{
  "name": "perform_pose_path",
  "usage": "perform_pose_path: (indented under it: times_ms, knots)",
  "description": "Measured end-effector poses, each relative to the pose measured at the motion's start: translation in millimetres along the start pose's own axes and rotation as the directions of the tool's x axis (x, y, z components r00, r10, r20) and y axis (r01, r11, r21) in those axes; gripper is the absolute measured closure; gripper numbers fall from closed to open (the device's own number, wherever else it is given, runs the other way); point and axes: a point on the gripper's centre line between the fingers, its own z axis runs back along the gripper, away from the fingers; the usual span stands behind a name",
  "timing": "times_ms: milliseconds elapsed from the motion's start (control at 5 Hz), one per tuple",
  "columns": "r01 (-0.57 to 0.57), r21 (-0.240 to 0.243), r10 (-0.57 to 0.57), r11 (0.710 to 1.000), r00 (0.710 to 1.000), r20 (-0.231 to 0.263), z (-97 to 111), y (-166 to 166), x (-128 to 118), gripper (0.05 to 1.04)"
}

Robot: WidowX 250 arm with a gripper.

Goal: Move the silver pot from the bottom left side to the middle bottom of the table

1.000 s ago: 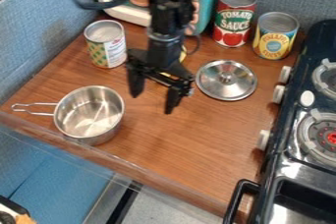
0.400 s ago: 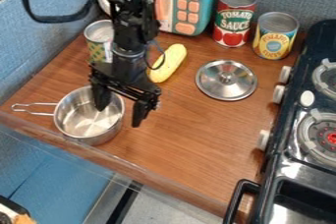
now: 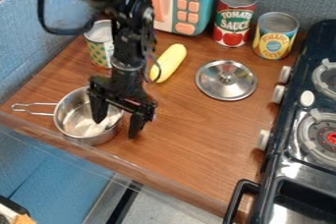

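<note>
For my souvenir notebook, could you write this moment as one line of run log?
silver pot: upright, bottom left | gripper: open, apparently astride pot's right rim | move to middle bottom: not yet done

Place: looking like a toy kitchen
Stove (image 3: 315, 41): running along three to four o'clock, showing burners (image 3: 318, 132) and knobs (image 3: 264, 140)
Toy microwave (image 3: 203, 2): standing at twelve o'clock, showing peach buttons (image 3: 183, 4)
Food cans (image 3: 234, 21): standing at one and two o'clock

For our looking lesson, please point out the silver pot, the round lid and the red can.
Silver pot (image 3: 66, 113), camera view, inner wall by the handle.
Round lid (image 3: 226, 78), camera view, central knob.
Red can (image 3: 232, 23), camera view, label.
</note>
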Motion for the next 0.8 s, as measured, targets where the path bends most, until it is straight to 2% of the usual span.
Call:
perform_pose_path:
  times_ms: [200, 400, 600, 800]
  knots:
    - [-0.016, -0.005, 0.016, 1.0, 1.0, 0.01, -1.3, 5.2, 10.3, 0.121]
    - [-0.028, -0.009, 0.028, 1.0, 0.999, 0.034, -0.7, 8.8, 18.7, 0.416]
    - [-0.039, -0.01, 0.04, 0.999, 0.999, 0.036, -0.9, 13.4, 19.2, 0.717]
    - [-0.045, -0.01, 0.045, 0.999, 0.998, 0.035, -1.3, 14.1, 18.9, 0.91]
